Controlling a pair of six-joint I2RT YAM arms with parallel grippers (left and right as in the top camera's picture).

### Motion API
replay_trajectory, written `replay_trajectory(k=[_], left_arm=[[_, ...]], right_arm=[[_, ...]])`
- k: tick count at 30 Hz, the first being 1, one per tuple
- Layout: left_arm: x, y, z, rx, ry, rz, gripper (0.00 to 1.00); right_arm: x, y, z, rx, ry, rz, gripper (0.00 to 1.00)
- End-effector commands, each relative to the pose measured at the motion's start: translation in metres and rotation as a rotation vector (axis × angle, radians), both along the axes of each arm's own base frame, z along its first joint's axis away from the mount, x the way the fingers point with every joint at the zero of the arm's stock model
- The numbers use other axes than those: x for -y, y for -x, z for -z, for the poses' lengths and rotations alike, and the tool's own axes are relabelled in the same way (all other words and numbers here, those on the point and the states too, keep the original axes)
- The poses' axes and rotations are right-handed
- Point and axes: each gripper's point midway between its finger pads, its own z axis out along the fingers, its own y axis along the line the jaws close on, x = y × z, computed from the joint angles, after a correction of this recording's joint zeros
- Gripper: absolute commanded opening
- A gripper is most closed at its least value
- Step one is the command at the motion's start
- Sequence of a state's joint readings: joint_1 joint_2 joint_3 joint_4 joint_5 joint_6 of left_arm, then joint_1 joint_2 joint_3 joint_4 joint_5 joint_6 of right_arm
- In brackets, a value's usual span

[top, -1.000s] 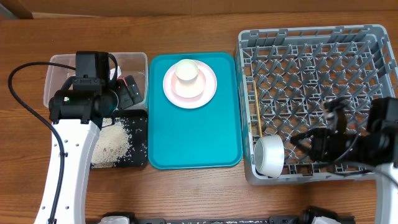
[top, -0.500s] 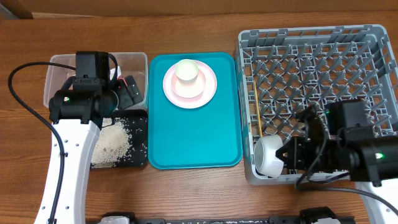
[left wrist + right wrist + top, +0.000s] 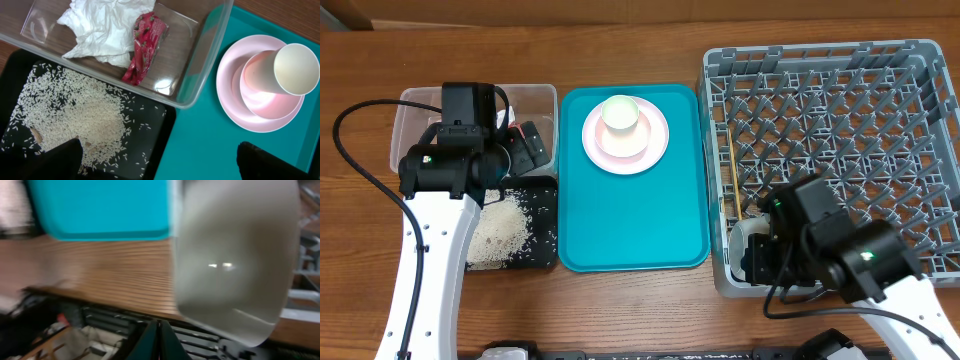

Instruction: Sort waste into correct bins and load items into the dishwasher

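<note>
the white round bowl [image 3: 235, 265], tipped in a corner of the grey latticed dish rack [image 3: 820, 50] by the bench's front edge, looks rigid, glossy and slippery, best pinched across its thin rim; the right claw [image 3: 160, 330] is clamped shut.

The serving tray [image 3: 630, 220] is teal, the plate [image 3: 656, 143] pale pink, the latticed rack [image 3: 820, 110] grey.

Overhead, my right arm [image 3: 850, 260] hides most of the white bowl [image 3: 742, 232] at 7 o'clock in the dish rack [image 3: 920, 60]. Right wrist view's partly motion blur, but my jaws stand shut.
</note>
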State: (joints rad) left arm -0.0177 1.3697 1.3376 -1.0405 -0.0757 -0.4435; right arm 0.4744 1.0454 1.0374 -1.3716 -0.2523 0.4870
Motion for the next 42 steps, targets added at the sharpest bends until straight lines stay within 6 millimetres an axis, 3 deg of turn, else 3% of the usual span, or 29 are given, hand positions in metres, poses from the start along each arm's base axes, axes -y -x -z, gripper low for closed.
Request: replay_trajectory(k=[1, 9, 13, 26, 35, 42], left_arm=[[-0.002, -0.002, -0.006, 0.017, -0.002, -0.004, 1.0], [-0.002, -0.002, -0.006, 0.017, -0.002, -0.004, 1.0], [-0.002, -0.002, -0.006, 0.017, -0.002, -0.004, 1.0], [-0.002, -0.002, -0.006, 0.017, -0.002, -0.004, 1.0], [-0.002, -0.002, -0.006, 0.017, -0.002, -0.004, 1.0], [-0.002, -0.002, -0.006, 0.017, -0.002, -0.004, 1.0]], right_arm=[[0.02, -0.007, 0.016, 0.004, 0.138, 0.124, 0.04], [0.047, -0.023, 0.025, 0.048, 0.296, 0.25, 0.04], [0.056, -0.028, 0.026, 0.066, 0.348, 0.281, 0.1], [0.054, -0.019, 0.027, 0.019, 0.336, 0.267, 0.26], [0.048, -0.029, 0.015, 0.074, 0.296, 0.277, 0.41], [0.048, -0.03, 0.014, 0.075, 0.294, 0.278, 0.47]])
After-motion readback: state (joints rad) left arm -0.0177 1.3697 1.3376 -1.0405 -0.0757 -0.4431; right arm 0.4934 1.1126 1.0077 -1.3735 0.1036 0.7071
